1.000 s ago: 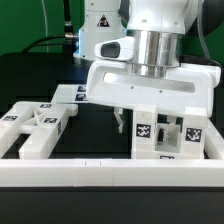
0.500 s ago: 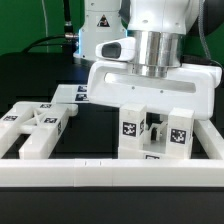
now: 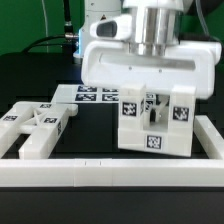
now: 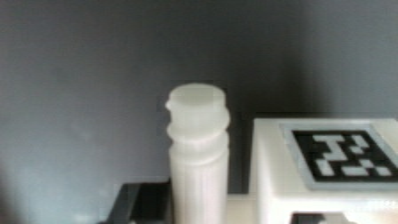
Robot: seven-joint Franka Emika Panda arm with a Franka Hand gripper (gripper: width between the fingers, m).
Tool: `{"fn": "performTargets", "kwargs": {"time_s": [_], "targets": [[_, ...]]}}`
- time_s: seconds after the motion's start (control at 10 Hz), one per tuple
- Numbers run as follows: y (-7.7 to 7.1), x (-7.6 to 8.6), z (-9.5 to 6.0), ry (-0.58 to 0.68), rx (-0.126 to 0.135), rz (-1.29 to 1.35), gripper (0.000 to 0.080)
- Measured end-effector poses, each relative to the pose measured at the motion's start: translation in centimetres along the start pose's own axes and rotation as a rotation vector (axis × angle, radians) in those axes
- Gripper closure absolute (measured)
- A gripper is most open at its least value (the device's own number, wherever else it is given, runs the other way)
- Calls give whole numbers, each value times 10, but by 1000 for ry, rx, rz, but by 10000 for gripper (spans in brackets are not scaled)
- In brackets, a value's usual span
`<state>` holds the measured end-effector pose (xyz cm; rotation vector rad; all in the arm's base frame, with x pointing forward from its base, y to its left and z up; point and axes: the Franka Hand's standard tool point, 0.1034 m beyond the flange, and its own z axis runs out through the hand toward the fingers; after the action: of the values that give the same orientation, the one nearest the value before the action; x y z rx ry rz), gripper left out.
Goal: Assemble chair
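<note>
Hanging in the gripper [image 3: 150, 105] is a white tagged chair piece [image 3: 156, 138], tilted and seemingly off the black table [image 3: 95, 135], on the exterior view's right. Jaws look pinched narrow on its middle. More white chair parts [image 3: 35, 125] lie well apart on the exterior view's left, near the marker board [image 3: 88, 95]. Wrist view's blurry: a ridged white peg [image 4: 196, 130] just beside a tagged block [image 4: 338, 155].

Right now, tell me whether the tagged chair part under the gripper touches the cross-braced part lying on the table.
Apart. The exterior view shows a strip of dark table between the tagged chair part and the cross-braced part.
</note>
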<state>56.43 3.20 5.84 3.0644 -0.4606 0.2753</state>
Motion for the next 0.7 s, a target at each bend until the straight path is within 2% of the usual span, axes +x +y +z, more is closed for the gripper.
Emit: {"fn": "performTargets", "kwargs": {"time_s": [0.1, 0.2, 0.3, 0.4, 0.6, 0.7], "targets": [[4, 6, -12, -11, 7, -36, 550], [9, 10, -17, -8, 11, -37, 548], [8, 6, -13, -29, 5, -42, 548], [10, 0, -12, -102, -3, -41, 548], [16, -1, -14, -228, -7, -98, 548], [23, -3, -19, -310, 6, -179, 548]]}}
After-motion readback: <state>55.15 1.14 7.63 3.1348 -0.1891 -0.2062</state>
